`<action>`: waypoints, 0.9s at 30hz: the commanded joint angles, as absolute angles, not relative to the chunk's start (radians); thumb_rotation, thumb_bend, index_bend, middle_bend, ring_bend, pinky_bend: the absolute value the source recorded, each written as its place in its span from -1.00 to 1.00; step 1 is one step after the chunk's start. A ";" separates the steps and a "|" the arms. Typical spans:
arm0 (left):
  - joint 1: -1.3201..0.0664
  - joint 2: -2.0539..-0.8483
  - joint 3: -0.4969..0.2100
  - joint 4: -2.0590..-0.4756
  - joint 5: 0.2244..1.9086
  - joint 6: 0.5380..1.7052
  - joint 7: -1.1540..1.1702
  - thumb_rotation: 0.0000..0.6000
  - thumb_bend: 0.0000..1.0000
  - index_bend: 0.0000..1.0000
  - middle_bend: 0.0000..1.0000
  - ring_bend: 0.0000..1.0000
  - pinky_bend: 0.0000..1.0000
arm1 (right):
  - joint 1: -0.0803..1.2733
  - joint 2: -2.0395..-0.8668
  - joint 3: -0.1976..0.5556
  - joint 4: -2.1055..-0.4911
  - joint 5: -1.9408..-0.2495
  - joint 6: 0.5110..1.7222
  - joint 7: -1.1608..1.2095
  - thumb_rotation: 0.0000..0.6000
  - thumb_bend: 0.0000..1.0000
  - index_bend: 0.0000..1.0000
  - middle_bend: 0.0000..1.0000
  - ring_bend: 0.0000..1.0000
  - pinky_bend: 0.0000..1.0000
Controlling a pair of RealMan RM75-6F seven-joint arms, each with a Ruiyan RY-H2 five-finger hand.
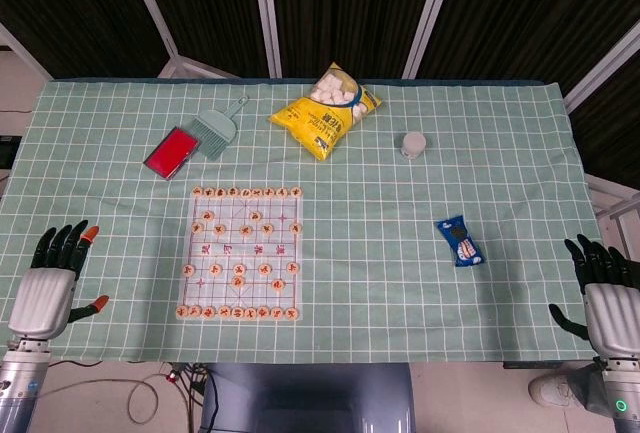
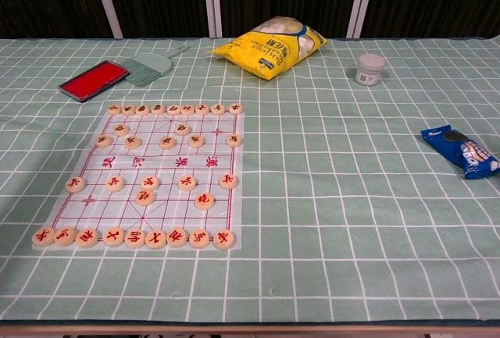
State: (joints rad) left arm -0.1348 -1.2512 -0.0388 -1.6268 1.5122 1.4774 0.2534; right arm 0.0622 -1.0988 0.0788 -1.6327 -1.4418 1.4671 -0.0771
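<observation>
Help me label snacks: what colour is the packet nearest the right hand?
Blue packet, clearest in chest view.

The head view looks almost straight down from high above the surface (image 1: 400, 283), taking in the whole checked cloth with the chess board (image 1: 243, 253) left of centre and both far corners. The chest view sits much lower at the near edge, facing forward across the surface (image 2: 336, 221) toward the dark curtains, closer to the chess board (image 2: 148, 174). Both views share that board, the yellow bag (image 1: 324, 113) (image 2: 269, 48) beyond it, and the blue packet (image 1: 461, 241) (image 2: 462, 151) to its right.
</observation>
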 commanded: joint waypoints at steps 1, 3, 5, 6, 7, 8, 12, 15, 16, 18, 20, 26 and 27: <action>-0.135 -1.251 -0.039 -1.627 1.512 1.477 0.254 1.00 -1.00 -1.00 -1.00 -1.00 -1.00 | 0.062 -1.099 0.079 -1.633 -1.442 1.467 -0.077 1.00 -0.45 -1.00 -1.00 -1.00 -1.00; -0.135 -1.251 -0.039 -1.627 1.512 1.477 0.254 1.00 -1.00 -1.00 -1.00 -1.00 -1.00 | 0.062 -1.099 0.079 -1.633 -1.442 1.467 -0.077 1.00 -0.45 -1.00 -1.00 -1.00 -1.00; -0.135 -1.251 -0.039 -1.627 1.512 1.477 0.254 1.00 -1.00 -1.00 -1.00 -1.00 -1.00 | 0.062 -1.099 0.079 -1.633 -1.442 1.467 -0.077 1.00 -0.45 -1.00 -1.00 -1.00 -1.00; -0.135 -1.251 -0.039 -1.627 1.513 1.477 0.254 1.00 -1.00 -1.00 -1.00 -1.00 -1.00 | 0.062 -1.099 0.079 -1.633 -1.441 1.467 -0.077 1.00 -0.45 -1.00 -1.00 -1.00 -1.00; -0.135 -1.251 -0.038 -1.627 1.513 1.477 0.254 1.00 -1.00 -1.00 -1.00 -1.00 -1.00 | 0.062 -1.098 0.079 -1.633 -1.441 1.467 -0.076 1.00 -0.45 -1.00 -1.00 -1.00 -1.00; -0.135 -1.251 -0.038 -1.626 1.514 1.477 0.254 1.00 -1.00 -1.00 -1.00 -1.00 -1.00 | 0.062 -1.098 0.079 -1.634 -1.441 1.468 -0.076 1.00 -0.45 -1.00 -1.00 -1.00 -1.00; -0.136 -1.251 -0.038 -1.623 1.516 1.478 0.251 1.00 -1.00 -1.00 -1.00 -1.00 -1.00 | 0.062 -1.099 0.079 -1.635 -1.440 1.466 -0.077 1.00 -0.45 -1.00 -1.00 -1.00 -1.00; -0.137 -1.250 -0.039 -1.624 1.512 1.474 0.248 1.00 -1.00 -1.00 -1.00 -1.00 -1.00 | 0.063 -1.101 0.081 -1.635 -1.434 1.464 -0.080 1.00 -0.45 -1.00 -1.00 -1.00 -1.00; -0.137 -1.250 -0.040 -1.623 1.512 1.474 0.247 1.00 -1.00 -1.00 -1.00 -1.00 -1.00 | 0.063 -1.101 0.081 -1.635 -1.433 1.463 -0.080 1.00 -0.45 -1.00 -1.00 -1.00 -1.00; -0.138 -1.249 -0.039 -1.623 1.512 1.472 0.246 1.00 -1.00 -1.00 -1.00 -1.00 -1.00 | 0.063 -1.101 0.082 -1.636 -1.432 1.462 -0.081 1.00 -0.45 -1.00 -1.00 -1.00 -1.00; -0.137 -1.248 -0.038 -1.624 1.512 1.472 0.246 1.00 -1.00 -1.00 -1.00 -1.00 -1.00 | 0.063 -1.100 0.082 -1.637 -1.432 1.463 -0.081 1.00 -0.45 -1.00 -1.00 -1.00 -1.00; -0.140 -1.247 -0.038 -1.629 1.507 1.463 0.250 1.00 -1.00 -1.00 -1.00 -1.00 -1.00 | 0.063 -1.100 0.083 -1.635 -1.430 1.463 -0.079 1.00 -0.45 -1.00 -1.00 -1.00 -1.00; -0.141 -1.247 -0.038 -1.630 1.507 1.461 0.253 1.00 -1.00 -1.00 -1.00 -1.00 -1.00 | 0.063 -1.099 0.083 -1.634 -1.429 1.463 -0.077 1.00 -0.45 -1.00 -1.00 -1.00 -1.00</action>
